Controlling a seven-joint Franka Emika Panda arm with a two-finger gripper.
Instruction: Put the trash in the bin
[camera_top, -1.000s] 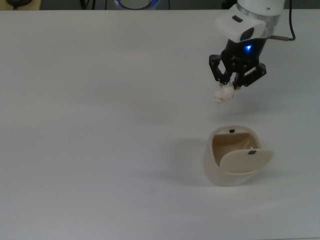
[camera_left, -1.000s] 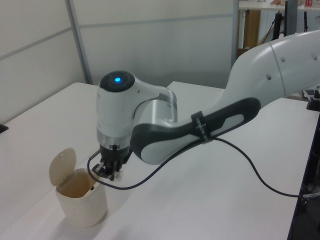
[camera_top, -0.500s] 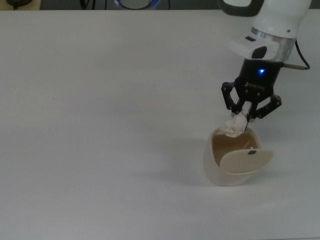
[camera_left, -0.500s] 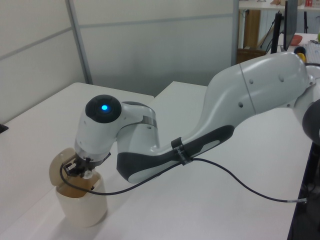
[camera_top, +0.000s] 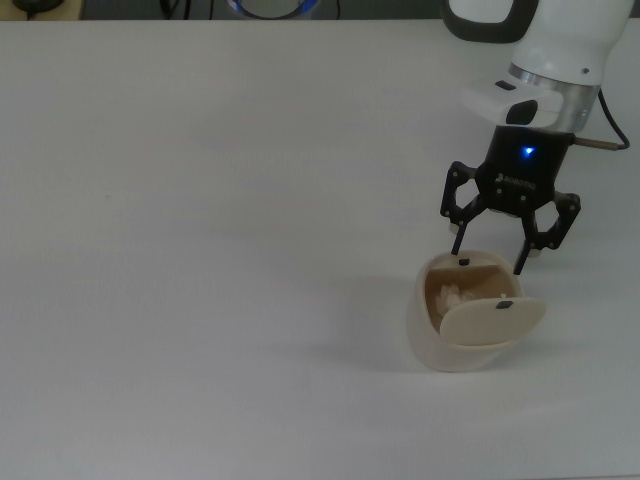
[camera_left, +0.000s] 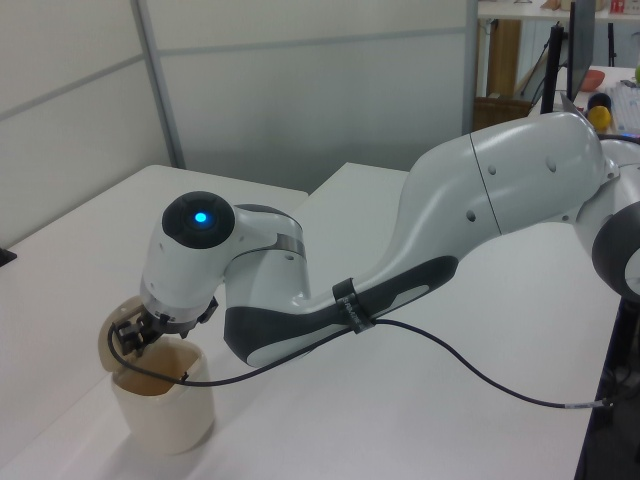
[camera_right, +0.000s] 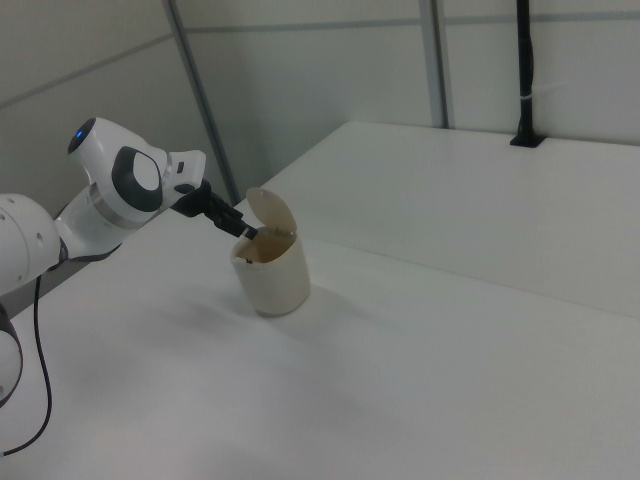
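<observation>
The cream-beige bin (camera_top: 424, 338) stands on the white table at the top view's lower right, its flap lid (camera_top: 494, 319) swung open. The off-white paper wad (camera_top: 447, 296) lies inside the bin, seen through the opening. My gripper (camera_top: 488, 258) hangs open just above the bin's far rim, its black fingers spread wide with nothing between them. In the left view the gripper (camera_left: 135, 332) sits over the bin (camera_left: 165, 415), and the wad is hidden. In the right view the gripper (camera_right: 248, 231) reaches the rim of the bin (camera_right: 276, 282) from the right view's left.
The arm's black cable (camera_left: 470, 375) loops over the table in the left view. A black post (camera_right: 522, 70) stands at the table's far edge in the right view. White table (camera_top: 200, 250) spreads across the top view's left.
The gripper carried the wad across to the bin's opening, then opened its fingers. The wad dropped from the fingers into the bin.
</observation>
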